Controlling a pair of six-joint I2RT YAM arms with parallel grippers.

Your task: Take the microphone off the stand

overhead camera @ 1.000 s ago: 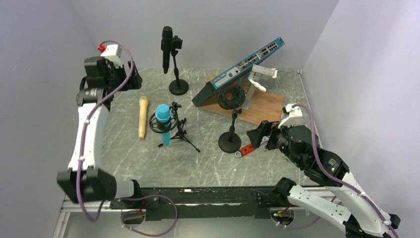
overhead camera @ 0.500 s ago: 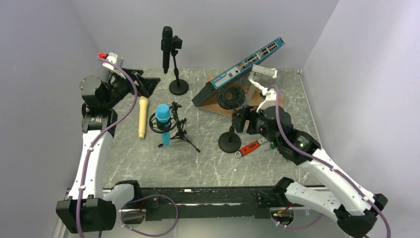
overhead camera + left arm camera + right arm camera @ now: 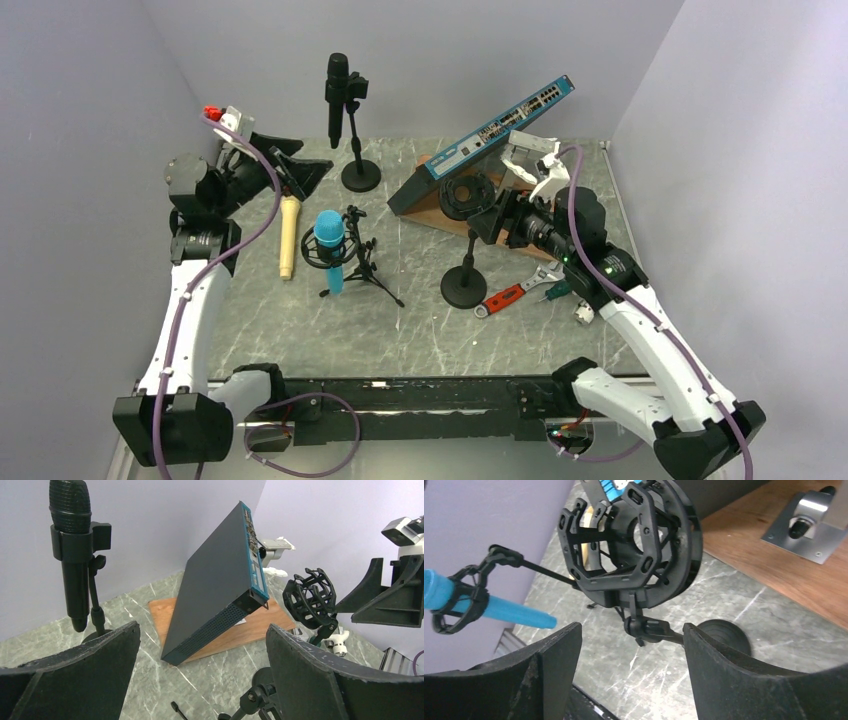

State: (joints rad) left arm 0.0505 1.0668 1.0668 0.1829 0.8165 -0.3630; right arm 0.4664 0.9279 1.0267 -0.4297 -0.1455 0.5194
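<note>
A black microphone stands upright, clipped in a round-based stand at the back. A blue microphone hangs in a shock mount on a small tripod. My left gripper hovers open left of the black microphone's stand, with nothing between its fingers. My right gripper is open just right of an empty shock mount on its own stand, and grips nothing.
A gold microphone lies on the table left of the tripod. A blue-fronted network switch leans on a wooden board. A red-handled wrench lies beside the empty stand's base. A white bracket sits behind.
My right arm moved a short way back and left from over the wrench up to the empty shock mount, its jaws narrowing a little. My left gripper turned from the wall toward the black microphone's stand.
</note>
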